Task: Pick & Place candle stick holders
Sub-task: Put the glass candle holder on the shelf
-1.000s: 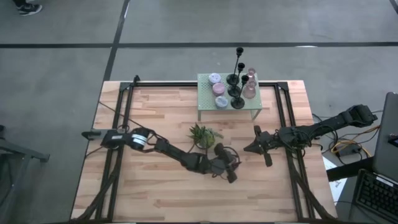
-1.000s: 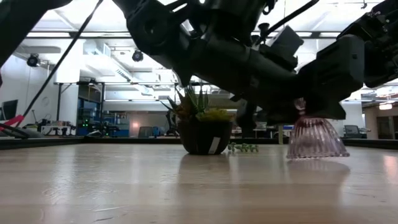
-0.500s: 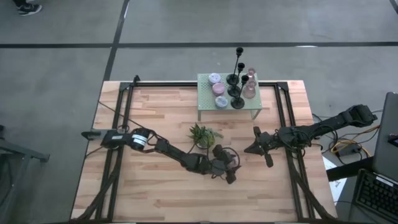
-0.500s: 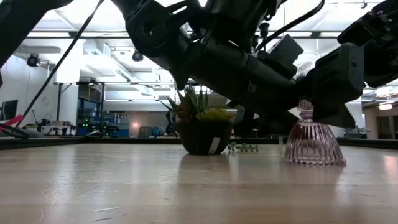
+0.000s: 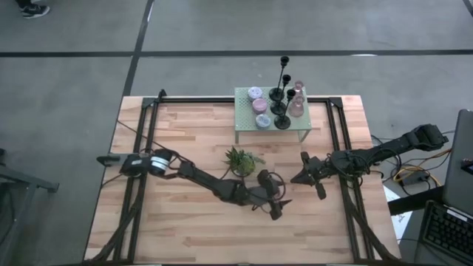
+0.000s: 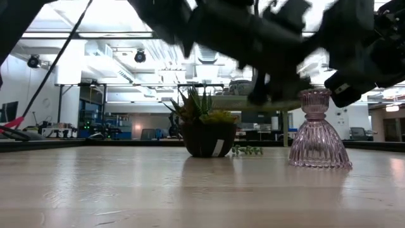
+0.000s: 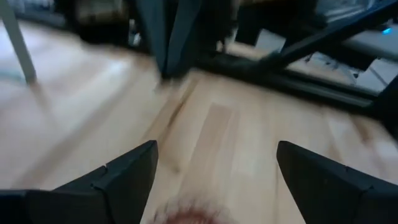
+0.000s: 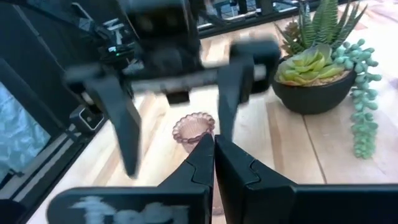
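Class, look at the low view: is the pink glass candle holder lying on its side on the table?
No. The pink glass candle holder stands upright on its wide base on the table, its cup on top.

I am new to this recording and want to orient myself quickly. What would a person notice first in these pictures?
Most striking is the pink glass candle holder standing upright on the wooden table near the middle, with the left gripper open just above it. Beside it sits a small potted plant. At the table's far edge, a pale green rack carries three black candlesticks and several small round holders, while the right gripper waits shut nearby.
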Motion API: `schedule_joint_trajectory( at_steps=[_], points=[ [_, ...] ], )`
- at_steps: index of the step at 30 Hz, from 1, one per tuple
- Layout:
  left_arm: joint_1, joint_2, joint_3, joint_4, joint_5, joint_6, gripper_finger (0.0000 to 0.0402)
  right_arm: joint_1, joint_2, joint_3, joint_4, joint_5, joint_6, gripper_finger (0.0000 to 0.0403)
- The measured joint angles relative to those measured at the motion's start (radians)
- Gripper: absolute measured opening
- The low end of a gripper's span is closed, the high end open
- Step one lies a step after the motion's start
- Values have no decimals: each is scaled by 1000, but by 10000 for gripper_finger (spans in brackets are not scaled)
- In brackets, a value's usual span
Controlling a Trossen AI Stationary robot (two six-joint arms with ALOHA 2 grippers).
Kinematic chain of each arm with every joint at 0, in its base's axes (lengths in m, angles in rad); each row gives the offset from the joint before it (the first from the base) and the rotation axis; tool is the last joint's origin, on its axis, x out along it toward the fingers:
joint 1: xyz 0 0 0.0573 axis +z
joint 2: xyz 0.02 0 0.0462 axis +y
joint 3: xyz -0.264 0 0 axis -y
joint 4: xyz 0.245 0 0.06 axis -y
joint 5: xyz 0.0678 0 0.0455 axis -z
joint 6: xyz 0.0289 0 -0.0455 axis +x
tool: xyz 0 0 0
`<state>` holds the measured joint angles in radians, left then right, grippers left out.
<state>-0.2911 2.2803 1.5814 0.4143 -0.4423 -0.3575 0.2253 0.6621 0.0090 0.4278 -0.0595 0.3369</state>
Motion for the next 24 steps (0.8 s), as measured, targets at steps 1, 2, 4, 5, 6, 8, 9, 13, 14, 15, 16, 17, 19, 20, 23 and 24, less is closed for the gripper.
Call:
schedule_joint_trajectory(
  at_steps=[1, 2, 4, 5, 6, 8, 9, 13, 14, 15, 16, 17, 19, 20, 23, 24],
  points=[
    [0, -14, 0, 0, 0, 23, 333, 0, 0, 0, 1, -2, 3, 9],
    [0, -31, 0, -2, 0, 45, 333, 0, 1, 0, 2, -2, 7, 9],
    [-1, -61, 0, -11, -1, 82, 334, 0, 1, 0, 1, -4, 16, 9],
    [-1, -80, -3, -32, -1, 101, 334, 0, 2, 0, 2, -5, 27, 9],
    [-2, -98, -10, -49, -3, 110, 335, 0, 2, 0, 1, -5, 37, 9],
    [-8, -142, -42, -63, -30, 115, 335, 1, 2, 0, 1, -9, 55, 9],
    [-13, -163, -65, -61, -57, 118, 335, 3, 2, 0, 2, -15, 59, 11],
    [-51, -266, -212, -8, -194, 137, 335, 10, 3, 1, 5, -28, 77, 38],
    [-64, -296, -263, 27, -220, 142, 335, 11, 3, 2, 3, -28, 80, 48],
    [-76, -325, -315, 66, -239, 154, 335, 13, 3, 6, 1, -28, 82, 61],
    [-89, -356, -365, 107, -250, 169, 335, 14, 7, 12, 1, -28, 83, 75],
    [-100, -393, -421, 148, -255, 181, 335, 14, 8, 20, -1, -28, 83, 90],
    [-118, -467, -530, 210, -261, 198, 335, 14, 15, 35, -6, -22, 83, 118],
    [-121, -508, -583, 213, -256, 222, 335, 15, 22, 46, -7, -18, 83, 133],
    [-118, -632, -747, 190, -267, 229, 335, 15, 47, 96, -68, 3, 99, 169],
    [-117, -658, -795, 221, -265, 149, 335, 15, 59, 116, -95, 7, 100, 179]
  ],
)
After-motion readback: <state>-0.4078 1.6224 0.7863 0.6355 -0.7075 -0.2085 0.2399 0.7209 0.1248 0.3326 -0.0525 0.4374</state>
